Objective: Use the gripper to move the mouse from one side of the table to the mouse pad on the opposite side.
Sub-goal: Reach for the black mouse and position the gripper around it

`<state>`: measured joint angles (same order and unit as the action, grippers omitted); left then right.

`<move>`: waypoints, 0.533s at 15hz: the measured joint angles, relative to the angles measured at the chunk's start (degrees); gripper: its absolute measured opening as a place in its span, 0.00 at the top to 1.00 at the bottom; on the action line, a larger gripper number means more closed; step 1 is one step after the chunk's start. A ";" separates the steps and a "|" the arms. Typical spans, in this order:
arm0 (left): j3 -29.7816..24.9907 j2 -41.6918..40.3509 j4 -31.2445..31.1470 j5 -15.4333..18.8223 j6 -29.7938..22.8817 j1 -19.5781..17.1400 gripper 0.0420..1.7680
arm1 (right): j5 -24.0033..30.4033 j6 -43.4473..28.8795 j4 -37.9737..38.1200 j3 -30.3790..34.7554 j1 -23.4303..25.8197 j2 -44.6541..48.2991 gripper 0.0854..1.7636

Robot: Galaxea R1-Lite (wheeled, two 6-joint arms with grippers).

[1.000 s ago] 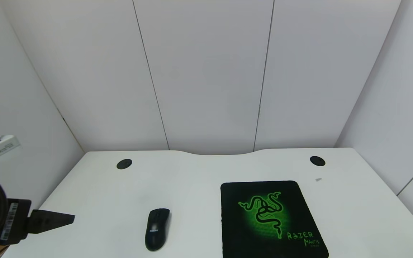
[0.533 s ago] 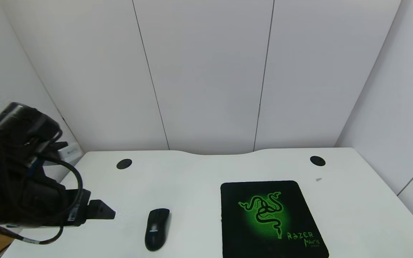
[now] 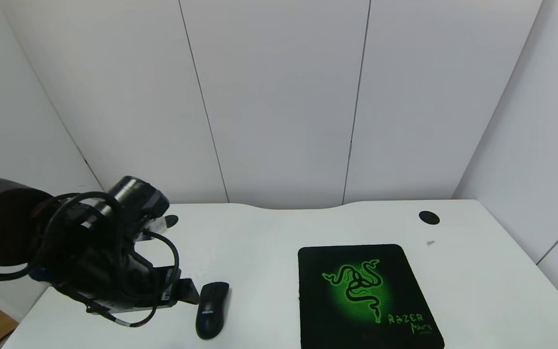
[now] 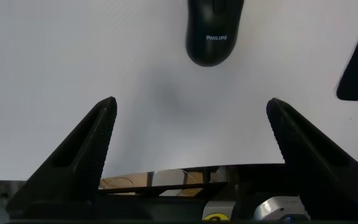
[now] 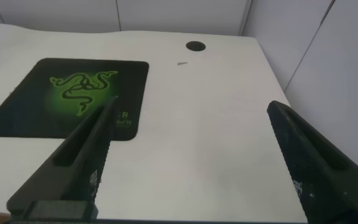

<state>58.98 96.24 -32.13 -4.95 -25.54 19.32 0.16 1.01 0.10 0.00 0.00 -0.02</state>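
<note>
My left tool (image 3: 189, 291) hangs low over the white surface (image 3: 264, 242), its bulk and cables hiding part of the far-left grommet (image 3: 171, 220). In the left wrist view its fingers (image 4: 95, 134) are spread wide apart, the mouse (image 4: 215, 31) ahead of them and cut off at the picture's edge. The mouse (image 3: 212, 309) lies just right of the tool tip, long axis running near to far, lettered end toward me. The mouse pad (image 3: 364, 295) sits well apart to the right, bare surface between. My right tool (image 5: 191, 155), seen only from its wrist, is open above the right side.
</note>
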 joint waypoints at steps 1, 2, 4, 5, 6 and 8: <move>-0.74 1.35 2.06 -0.40 -1.06 0.52 0.03 | 0.00 0.02 0.00 0.00 0.00 0.00 0.03; -1.62 2.77 4.39 -0.99 -1.50 0.94 0.03 | 0.00 0.02 0.00 0.00 0.00 0.00 0.03; -2.97 5.33 7.97 -1.87 -1.78 1.38 0.03 | 0.00 0.02 0.00 0.00 0.00 0.00 0.03; -3.66 6.64 9.36 -2.07 -1.88 1.60 0.03 | 0.02 0.02 0.00 0.00 0.00 0.00 0.03; -4.29 7.83 11.36 -2.68 -2.23 1.89 0.03 | 0.00 0.02 0.00 0.00 0.00 0.00 0.03; -5.49 10.14 14.37 -4.19 -2.71 2.39 0.03 | 0.00 0.00 0.00 0.00 0.00 0.00 0.03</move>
<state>53.49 106.39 -17.76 -9.14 -28.25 21.71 0.16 1.01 0.10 0.00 0.00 -0.02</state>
